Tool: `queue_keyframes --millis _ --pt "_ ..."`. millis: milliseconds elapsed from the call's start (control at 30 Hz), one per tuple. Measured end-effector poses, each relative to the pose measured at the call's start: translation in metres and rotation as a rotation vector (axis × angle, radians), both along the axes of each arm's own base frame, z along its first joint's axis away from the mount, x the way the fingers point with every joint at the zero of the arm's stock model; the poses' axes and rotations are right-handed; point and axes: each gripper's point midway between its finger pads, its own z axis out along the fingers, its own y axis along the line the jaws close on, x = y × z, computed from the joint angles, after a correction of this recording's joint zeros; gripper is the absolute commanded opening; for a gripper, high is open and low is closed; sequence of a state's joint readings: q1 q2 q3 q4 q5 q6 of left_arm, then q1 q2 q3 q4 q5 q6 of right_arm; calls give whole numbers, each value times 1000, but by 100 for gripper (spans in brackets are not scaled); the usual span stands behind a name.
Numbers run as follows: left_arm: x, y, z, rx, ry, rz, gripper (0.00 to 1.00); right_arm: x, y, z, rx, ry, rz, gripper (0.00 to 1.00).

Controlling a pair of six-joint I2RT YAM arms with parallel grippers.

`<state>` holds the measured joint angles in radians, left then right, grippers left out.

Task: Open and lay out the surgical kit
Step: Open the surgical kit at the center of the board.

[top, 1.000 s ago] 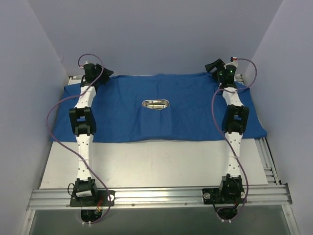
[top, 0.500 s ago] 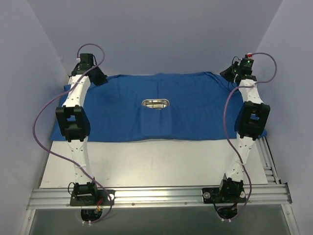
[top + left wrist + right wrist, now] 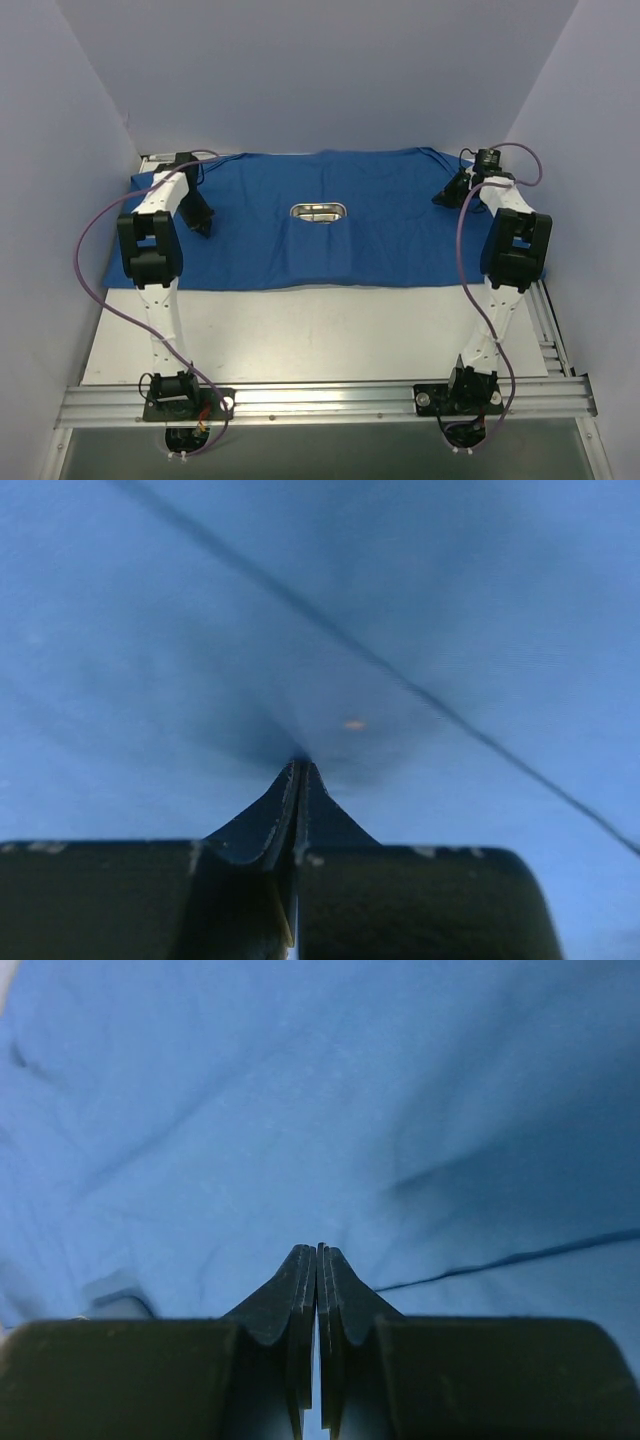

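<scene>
The royal-blue cloth of the surgical kit lies spread wide over the far half of the table. A small shiny steel tray sits at its middle; what it holds is too small to tell. My left gripper is shut, tip down on the cloth's left part. Up close its tips meet against the blue cloth with nothing seen between them. My right gripper is shut over the cloth's far right part. In its own view the right gripper hangs just above creased cloth.
A folded flap of cloth lies just in front of the tray. Bare white tabletop runs between the cloth's near edge and the arm bases. Grey walls stand close on the left, right and far sides.
Both grippers have left the cloth's far corners and come down further in over the cloth. Both have gone from open to shut. The cloth and tray have not moved.
</scene>
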<state>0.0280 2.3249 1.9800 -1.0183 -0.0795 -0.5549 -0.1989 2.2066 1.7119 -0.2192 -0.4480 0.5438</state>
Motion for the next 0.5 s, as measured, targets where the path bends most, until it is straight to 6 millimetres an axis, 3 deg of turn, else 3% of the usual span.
queue_keyframes --millis 167,333,500 --pt "-12 11 -8 -17 38 53 2 -9 -5 -12 -24 26 9 0" --pt "-22 15 -10 -70 29 110 2 -35 -5 -42 -37 108 27 0" --pt "-36 20 -12 -129 50 171 2 -40 -5 -43 -52 91 36 0"
